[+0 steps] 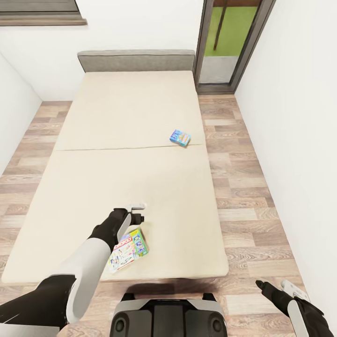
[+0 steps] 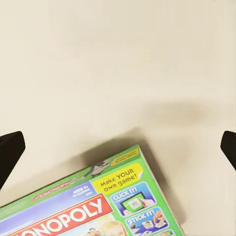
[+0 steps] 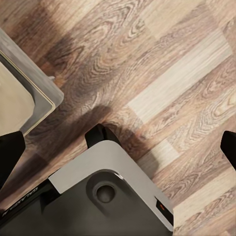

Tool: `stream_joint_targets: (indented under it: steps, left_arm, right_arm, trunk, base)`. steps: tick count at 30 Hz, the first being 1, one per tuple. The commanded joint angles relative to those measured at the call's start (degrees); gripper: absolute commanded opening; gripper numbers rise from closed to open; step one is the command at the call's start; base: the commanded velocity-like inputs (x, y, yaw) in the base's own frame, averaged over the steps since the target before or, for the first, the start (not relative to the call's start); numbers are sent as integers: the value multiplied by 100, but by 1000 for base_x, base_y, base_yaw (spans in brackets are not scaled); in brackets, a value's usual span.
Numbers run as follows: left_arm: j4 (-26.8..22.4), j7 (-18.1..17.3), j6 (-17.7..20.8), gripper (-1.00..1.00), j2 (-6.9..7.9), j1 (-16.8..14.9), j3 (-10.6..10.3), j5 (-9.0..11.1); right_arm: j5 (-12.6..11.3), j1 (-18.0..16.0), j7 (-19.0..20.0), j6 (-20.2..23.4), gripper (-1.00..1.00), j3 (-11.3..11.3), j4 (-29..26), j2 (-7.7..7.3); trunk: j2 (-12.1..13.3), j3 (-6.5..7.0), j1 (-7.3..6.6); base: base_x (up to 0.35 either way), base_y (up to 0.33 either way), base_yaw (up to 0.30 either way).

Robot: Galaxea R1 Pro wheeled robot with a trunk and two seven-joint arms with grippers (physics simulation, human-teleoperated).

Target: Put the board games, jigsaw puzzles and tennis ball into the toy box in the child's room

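Note:
Two board games lie on the beige bed. A green and white Monopoly box rests near the bed's front edge. A small blue box lies farther back toward the right side. My left gripper hangs open just above the mattress, beside the far end of the Monopoly box. In the left wrist view the Monopoly box sits below the open gripper, with nothing between the fingertips. My right gripper is open over the wood floor, right of the bed's front corner.
A grey headboard stands against the back wall, with a glass door to its right. White walls close in on both sides. A strip of plank floor runs along the bed's right side. My base sits at the bed's corner.

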Motion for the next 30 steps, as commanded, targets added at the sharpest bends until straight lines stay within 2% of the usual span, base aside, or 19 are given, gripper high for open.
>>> stream_joint_targets:
  steps: [1,14,30]
  left_arm:
    - [-9,-2,25,100,-9,-4,41,-29]
    - [-10,-9,-5,100,-12,-26,32,-25]
    - [3,-10,-18,100,-12,-25,-14,-33]
  right_arm:
    - [-17,-2,11,32,100,-11,-7,1]
    - [-21,-2,11,41,100,-3,-1,-7]
    - [-22,-2,11,43,100,-5,0,-16]
  trunk:
    - [-8,-6,3]
    - [-8,-15,3]
    - [-8,-132,3]
  base:
    - [0,0,0]
    - [0,0,0]
    - [0,0,0]
